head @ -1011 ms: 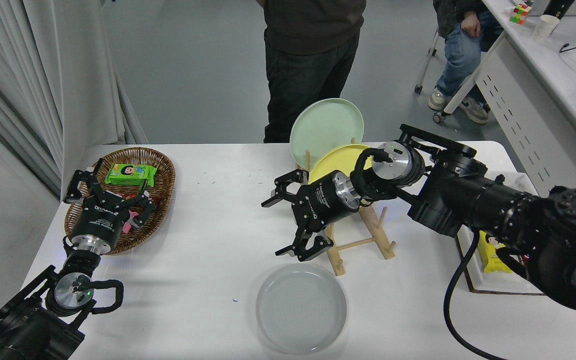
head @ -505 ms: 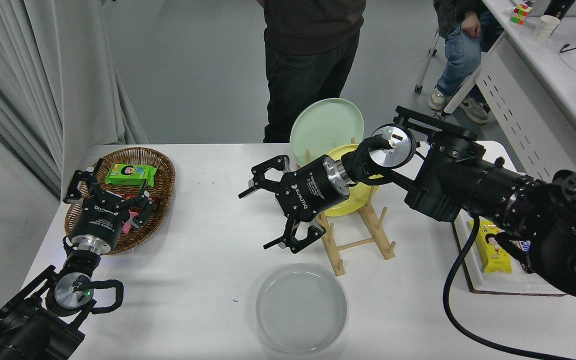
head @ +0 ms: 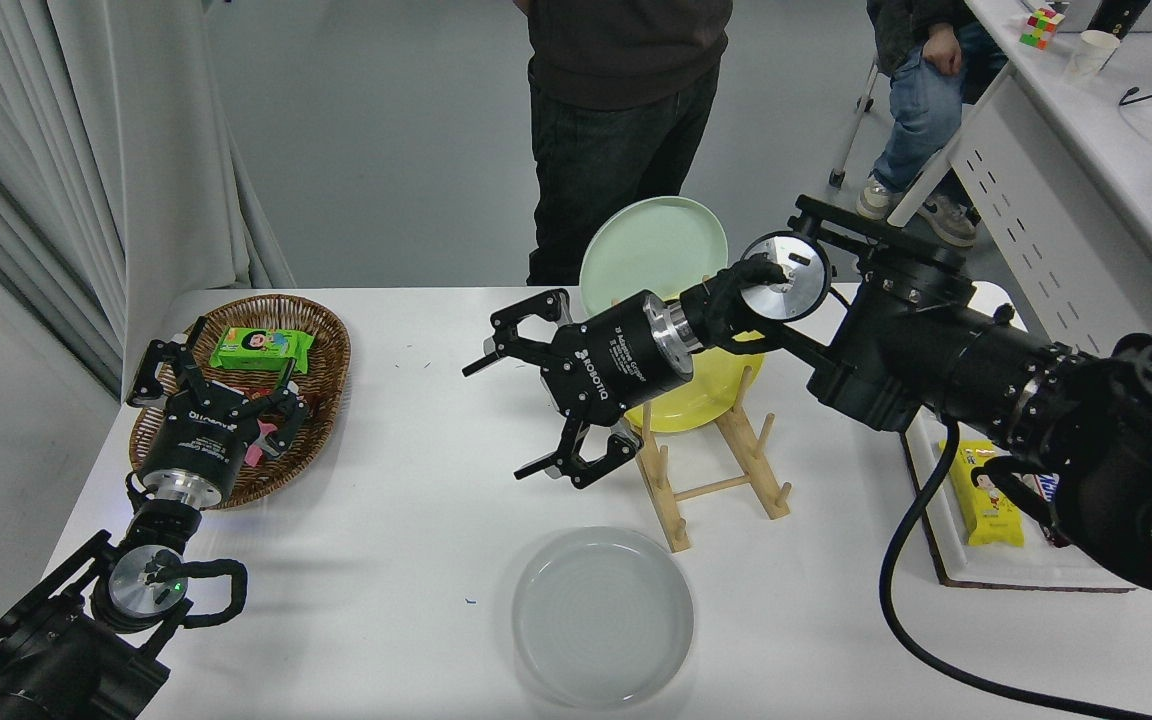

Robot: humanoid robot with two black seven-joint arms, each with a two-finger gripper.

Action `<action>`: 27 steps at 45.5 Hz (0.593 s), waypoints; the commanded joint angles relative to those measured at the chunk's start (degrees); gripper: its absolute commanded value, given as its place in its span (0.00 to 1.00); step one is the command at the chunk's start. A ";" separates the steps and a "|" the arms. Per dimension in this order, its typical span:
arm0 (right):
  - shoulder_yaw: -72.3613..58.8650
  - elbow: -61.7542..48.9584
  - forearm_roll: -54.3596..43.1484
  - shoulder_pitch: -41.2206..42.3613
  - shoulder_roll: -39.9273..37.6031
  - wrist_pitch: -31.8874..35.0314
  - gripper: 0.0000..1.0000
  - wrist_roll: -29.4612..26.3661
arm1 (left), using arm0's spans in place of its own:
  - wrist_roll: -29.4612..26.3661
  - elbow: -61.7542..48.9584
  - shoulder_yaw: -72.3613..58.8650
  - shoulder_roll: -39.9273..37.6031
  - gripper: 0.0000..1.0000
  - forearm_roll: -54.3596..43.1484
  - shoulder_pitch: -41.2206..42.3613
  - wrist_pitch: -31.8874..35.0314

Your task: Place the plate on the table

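Grey plate (head: 602, 616) lies flat on the white desk (head: 386, 520), just in front of the wooden rack (head: 711, 480); right tool (head: 516, 410) hangs released and empty left of the rack; left tool (head: 211, 385) rests spread over the wicker basket (head: 321, 340), far left of the rack.

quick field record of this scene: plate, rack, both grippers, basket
grey plate: flat on the table, near edge, nothing touching it
rack: wooden, holds yellow plate and green plate upright
right gripper: open, empty, above the table left of the rack
left gripper: open, parked over the wicker basket
basket contents: green packet
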 commanded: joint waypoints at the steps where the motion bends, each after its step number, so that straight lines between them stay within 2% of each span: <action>1: 3.49 -0.06 -0.11 0.89 -2.09 4.66 1.00 0.00 | -0.01 0.00 0.00 0.00 0.98 0.06 0.00 0.00; 8: 5.24 -0.06 -0.11 1.86 -5.34 9.14 1.00 6.58 | -0.01 0.00 0.00 0.00 0.98 -0.02 0.00 0.00; 17: 11.13 -0.76 -0.11 1.86 -9.56 11.51 1.00 8.16 | -0.01 0.00 0.00 0.00 0.98 -0.02 0.00 0.00; 27: 14.91 -3.39 -0.90 0.81 -13.08 16.00 1.00 14.05 | -0.01 0.00 0.00 0.00 0.98 -0.02 0.00 0.00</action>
